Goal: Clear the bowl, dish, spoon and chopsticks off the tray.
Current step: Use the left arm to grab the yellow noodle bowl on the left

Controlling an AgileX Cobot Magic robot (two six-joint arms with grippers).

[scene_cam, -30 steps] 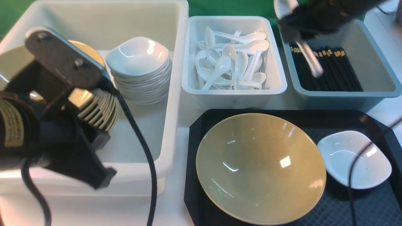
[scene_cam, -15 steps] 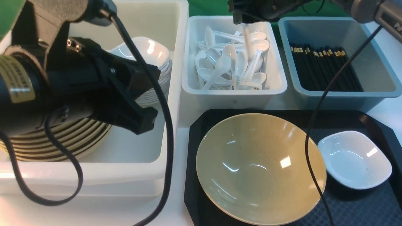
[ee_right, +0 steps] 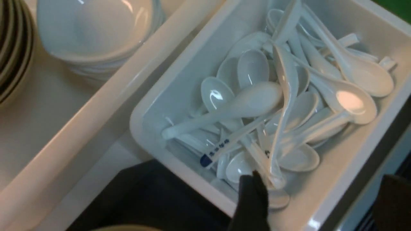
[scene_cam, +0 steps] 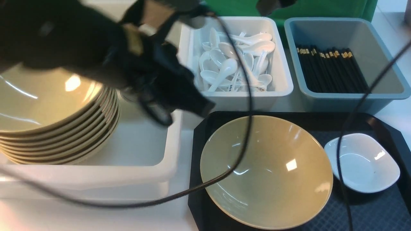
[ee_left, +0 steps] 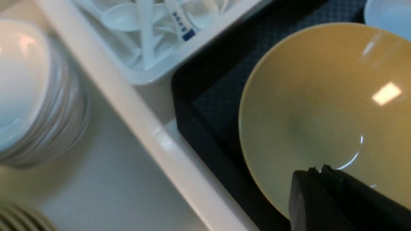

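The tan-yellow bowl (scene_cam: 266, 170) sits on the black tray (scene_cam: 321, 119), with the small white dish (scene_cam: 362, 163) to its right. My left gripper (ee_left: 316, 169) is shut and empty, hanging over the bowl's (ee_left: 321, 106) left rim; in the front view it (scene_cam: 205, 109) is a dark blur. My right gripper (ee_right: 321, 195) is open and empty above the small white tub (ee_right: 151, 128). The spoon (ee_right: 282, 96) lies on its side on the heap there, handle end near one finger (ee_right: 250, 199). Black chopsticks (scene_cam: 330, 69) lie in the grey-blue tub, none on the tray.
The large white tub (scene_cam: 154, 166) on the left holds a stack of tan bowls (scene_cam: 48, 112) and a stack of white dishes (ee_right: 93, 29). The left arm's cable (scene_cam: 247, 112) hangs across the bowl. The right arm's cable (scene_cam: 340, 154) crosses the dish's edge.
My right gripper carried the spoon left from over the chopstick tub to the spoon tub, opened and let it drop. My left arm swung right, from the big tub towards the tray.
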